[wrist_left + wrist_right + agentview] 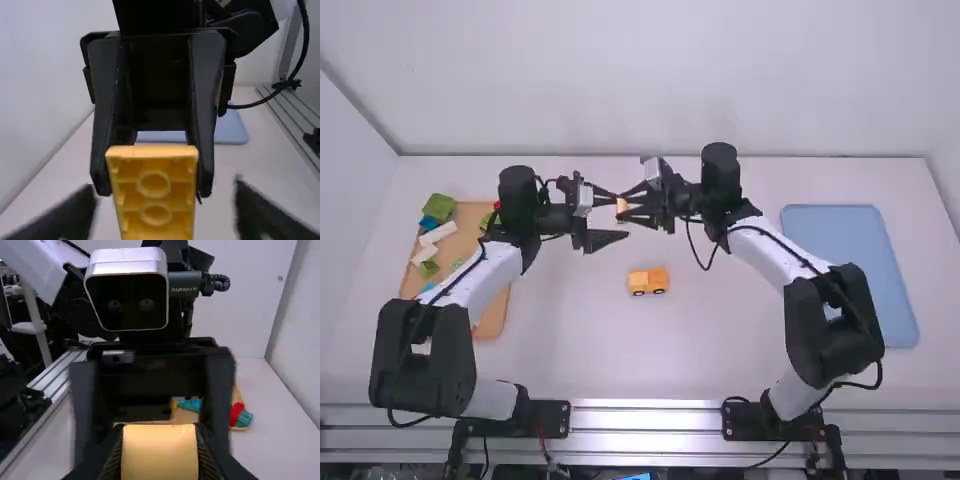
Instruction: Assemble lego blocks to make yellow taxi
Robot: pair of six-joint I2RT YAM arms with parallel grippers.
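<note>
Right hand [160, 454] is pinched on the yellow block [152, 196], whose hollow underside is turned toward the nearby left hand [164, 194], with fingers spread.

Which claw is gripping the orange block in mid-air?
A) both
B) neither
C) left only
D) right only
D: the right claw is closed on the sides of the orange block, while the left claw has its fingers spread wide, off the block.
</note>
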